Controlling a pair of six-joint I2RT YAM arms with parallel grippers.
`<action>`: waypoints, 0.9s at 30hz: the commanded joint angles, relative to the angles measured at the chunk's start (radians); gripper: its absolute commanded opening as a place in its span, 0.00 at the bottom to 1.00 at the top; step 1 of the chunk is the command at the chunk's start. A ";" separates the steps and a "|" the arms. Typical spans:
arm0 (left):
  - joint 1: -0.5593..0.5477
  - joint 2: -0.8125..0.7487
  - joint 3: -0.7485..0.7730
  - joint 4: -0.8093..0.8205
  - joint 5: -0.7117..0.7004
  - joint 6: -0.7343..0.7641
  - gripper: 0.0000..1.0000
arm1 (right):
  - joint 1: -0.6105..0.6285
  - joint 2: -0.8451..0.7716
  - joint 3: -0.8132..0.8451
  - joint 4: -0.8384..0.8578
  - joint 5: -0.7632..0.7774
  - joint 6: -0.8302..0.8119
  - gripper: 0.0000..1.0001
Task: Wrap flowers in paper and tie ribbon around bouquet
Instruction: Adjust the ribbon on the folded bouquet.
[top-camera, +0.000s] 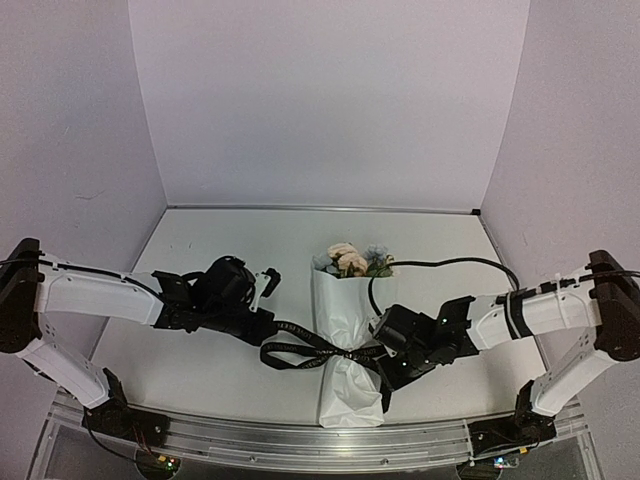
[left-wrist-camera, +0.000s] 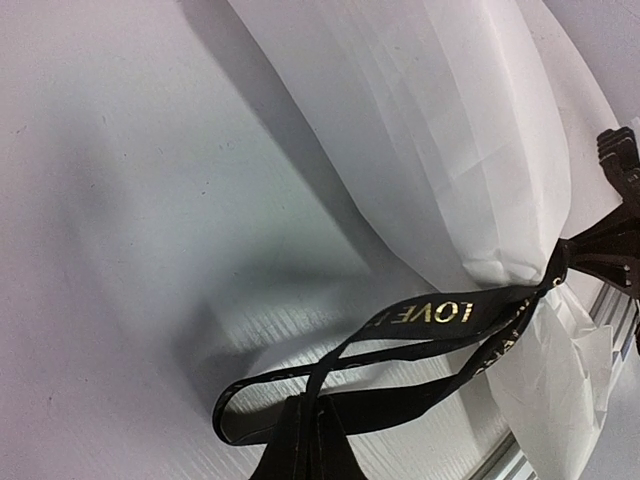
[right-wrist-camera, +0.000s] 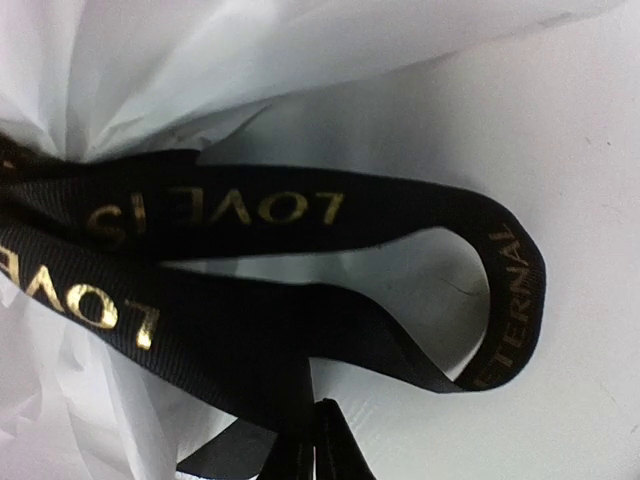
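The bouquet (top-camera: 345, 330) lies in the middle of the table as a white paper (top-camera: 340, 305) cone, its wide end pointing away. Peach and pale blue flowers (top-camera: 350, 260) show at that far end. The black ribbon (top-camera: 300, 352) with gold lettering circles the cone's narrow waist and loops out to the left. My left gripper (top-camera: 270, 328) is left of the cone, shut on the ribbon (left-wrist-camera: 440, 312), its fingertips (left-wrist-camera: 300, 455) pinching a strand. Just right of the waist, my right gripper (top-camera: 383, 362) is shut on another strand of ribbon (right-wrist-camera: 250, 210), with crinkled paper (right-wrist-camera: 150, 60) close by.
A black cable (top-camera: 440, 264) curves over the table from the bouquet's right side to the right arm. A metal rail (top-camera: 300, 440) runs along the near edge. White walls close in the back and both sides.
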 joint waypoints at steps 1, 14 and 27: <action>0.013 -0.019 -0.023 0.028 -0.020 -0.019 0.00 | 0.001 -0.062 0.019 -0.138 0.057 0.015 0.01; 0.032 -0.033 -0.061 0.045 -0.015 -0.019 0.00 | 0.001 -0.099 -0.022 -0.212 0.080 0.049 0.00; 0.033 -0.027 -0.072 0.067 0.002 -0.025 0.00 | 0.001 -0.110 -0.029 -0.250 0.082 0.061 0.03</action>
